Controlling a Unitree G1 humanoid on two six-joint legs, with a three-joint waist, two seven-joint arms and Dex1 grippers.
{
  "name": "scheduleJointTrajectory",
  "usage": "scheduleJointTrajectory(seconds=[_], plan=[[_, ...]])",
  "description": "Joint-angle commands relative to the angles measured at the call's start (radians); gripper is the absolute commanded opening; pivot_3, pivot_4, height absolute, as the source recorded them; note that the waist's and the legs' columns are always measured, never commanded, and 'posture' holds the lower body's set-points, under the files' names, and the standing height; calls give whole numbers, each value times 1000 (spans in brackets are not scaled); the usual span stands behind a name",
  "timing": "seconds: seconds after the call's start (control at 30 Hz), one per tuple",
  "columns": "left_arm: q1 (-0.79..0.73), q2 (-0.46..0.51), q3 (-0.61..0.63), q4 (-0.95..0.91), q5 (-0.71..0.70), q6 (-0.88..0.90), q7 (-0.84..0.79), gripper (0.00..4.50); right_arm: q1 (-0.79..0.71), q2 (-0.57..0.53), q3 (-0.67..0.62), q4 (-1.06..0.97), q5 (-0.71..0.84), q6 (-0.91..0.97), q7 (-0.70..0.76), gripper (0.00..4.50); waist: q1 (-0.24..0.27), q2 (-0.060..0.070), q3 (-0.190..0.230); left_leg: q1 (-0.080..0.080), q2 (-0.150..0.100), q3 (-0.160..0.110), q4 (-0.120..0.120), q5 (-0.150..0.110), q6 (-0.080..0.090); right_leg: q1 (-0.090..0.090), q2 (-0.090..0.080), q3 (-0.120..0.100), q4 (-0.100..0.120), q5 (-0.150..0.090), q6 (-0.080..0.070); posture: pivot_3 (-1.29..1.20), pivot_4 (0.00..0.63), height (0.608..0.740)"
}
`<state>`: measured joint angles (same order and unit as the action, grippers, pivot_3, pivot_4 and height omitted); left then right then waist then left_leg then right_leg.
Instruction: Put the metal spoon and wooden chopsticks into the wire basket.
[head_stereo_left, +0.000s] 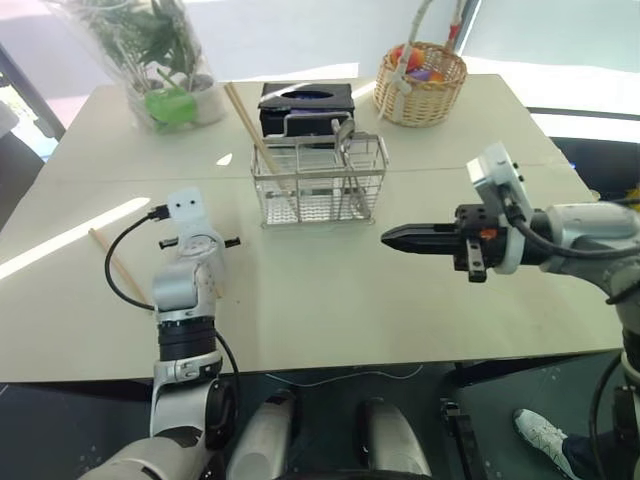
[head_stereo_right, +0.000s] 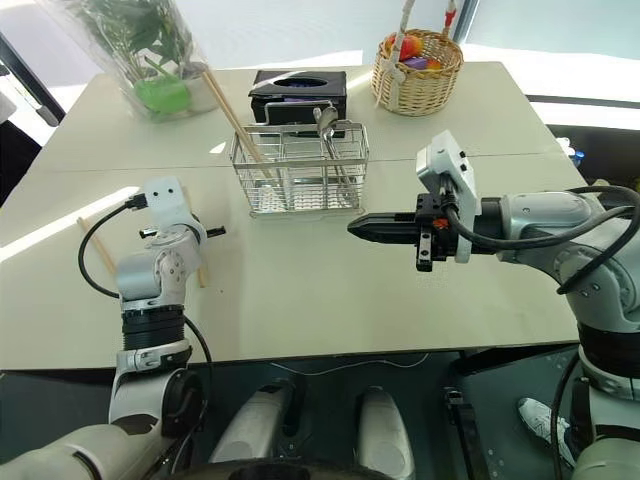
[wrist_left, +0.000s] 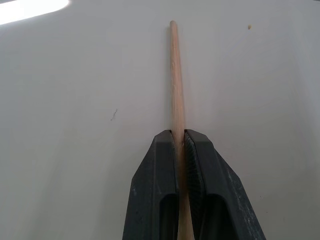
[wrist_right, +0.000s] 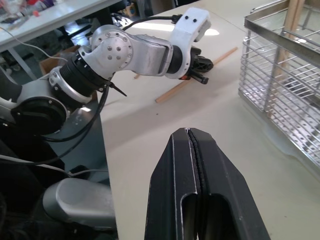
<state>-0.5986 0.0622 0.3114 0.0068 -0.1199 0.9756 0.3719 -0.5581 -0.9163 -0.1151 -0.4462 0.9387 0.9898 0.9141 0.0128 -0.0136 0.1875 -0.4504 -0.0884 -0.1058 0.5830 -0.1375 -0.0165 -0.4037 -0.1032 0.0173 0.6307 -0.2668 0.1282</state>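
Observation:
In the left wrist view my left gripper is shut on a wooden chopstick that lies flat on the pale table. The right wrist view shows the same stick under that hand. Another chopstick lies on the table left of the left arm. A third leans in the wire basket at mid-table. The metal spoon stands in that basket, bowl up. Right of the basket and nearer to me, my right gripper hovers shut and empty, pointing left.
A round wicker basket with colourful items sits at the back right. A black tissue box stands just behind the wire basket. A plant in clear wrap is at the back left. The table's front edge runs near me.

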Motion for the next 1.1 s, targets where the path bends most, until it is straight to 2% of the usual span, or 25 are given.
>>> scheduleJointTrajectory(seconds=[0.03,0.23,0.37,0.47,0.57,0.7,0.83,0.93,1.1], plan=[[15,-2,30,-10,-1,24,-2,52,-7,-17,-14,-24,-23,-40,17,0,0,0,0,0,0,0,0,0,0,0,0,0,0,0,0,0,150,740],[25,15,58,-81,-41,-41,-75,52,1,-17,-15,-20,-44,-58,23,0,0,0,0,0,0,0,0,0,0,0,0,0,0,0,0,0,150,740],[4,131,67,-166,-118,-119,-254,52,10,-9,-16,-12,-64,-76,16,0,0,-1,1,0,0,0,0,0,0,-1,0,0,0,0,0,0,150,740],[-14,277,103,-226,-225,-132,-448,52,22,0,-20,-4,-86,-98,8,0,0,-1,1,-1,0,0,0,0,0,-1,0,0,0,0,0,0,150,740],[-37,386,147,-221,-308,-151,-577,52,28,7,-22,5,-105,-121,2,0,0,0,0,-1,0,0,0,0,0,-1,0,0,0,-1,-2,0,150,740],[-83,472,169,-182,-423,-209,-762,52,26,24,-20,22,-143,-160,-20,0,1,0,0,0,0,0,0,0,0,0,0,0,0,-1,-3,0,150,740],[-160,463,171,-130,-534,-319,-927,52,12,52,-19,42,-185,-200,-48,0,0,-1,0,0,0,0,0,0,0,0,0,0,0,-2,-3,0,150,740],[-224,425,158,-65,-547,-442,-980,52,3,69,-16,54,-212,-226,-65,0,0,-1,0,0,0,0,0,0,0,0,0,0,0,-2,-3,0,150,740],[-330,286,117,75,-544,-648,-1013,52,14,99,-28,32,-219,-232,-103,0,0,-1,0,0,0,0,0,2,2,0,0,1,0,0,0,0,150,740]])
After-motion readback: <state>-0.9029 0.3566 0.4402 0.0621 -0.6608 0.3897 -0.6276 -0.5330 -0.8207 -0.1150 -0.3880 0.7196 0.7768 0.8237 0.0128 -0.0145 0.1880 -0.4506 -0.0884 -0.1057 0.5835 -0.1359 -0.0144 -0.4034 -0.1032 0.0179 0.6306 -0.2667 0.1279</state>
